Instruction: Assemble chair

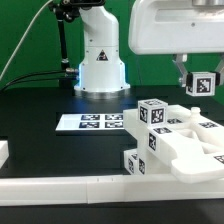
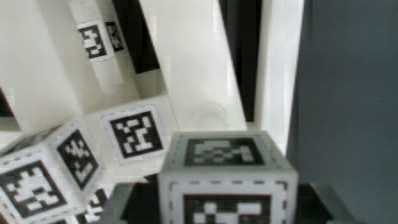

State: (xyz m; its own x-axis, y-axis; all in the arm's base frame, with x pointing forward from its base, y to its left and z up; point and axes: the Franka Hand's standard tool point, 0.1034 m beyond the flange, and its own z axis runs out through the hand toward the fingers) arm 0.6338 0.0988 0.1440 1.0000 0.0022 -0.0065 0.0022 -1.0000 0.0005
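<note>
My gripper [image 1: 200,85] hangs at the exterior view's upper right, shut on a white blocky chair part [image 1: 202,83] with a black-and-white tag on its face. In the wrist view that part [image 2: 222,165] fills the space between my dark fingers [image 2: 134,200], its tagged end facing the camera. Below it sits the partly built chair [image 1: 185,140]: a white slab with tagged blocks and bars standing on it, seen in the wrist view as tagged white pieces [image 2: 125,130]. The held part is in the air, apart from the chair.
The marker board [image 1: 90,122] lies flat on the black table in front of the robot base [image 1: 100,60]. A low white rim wall [image 1: 60,188] runs along the near edge. A small white piece [image 1: 3,152] shows at the left edge.
</note>
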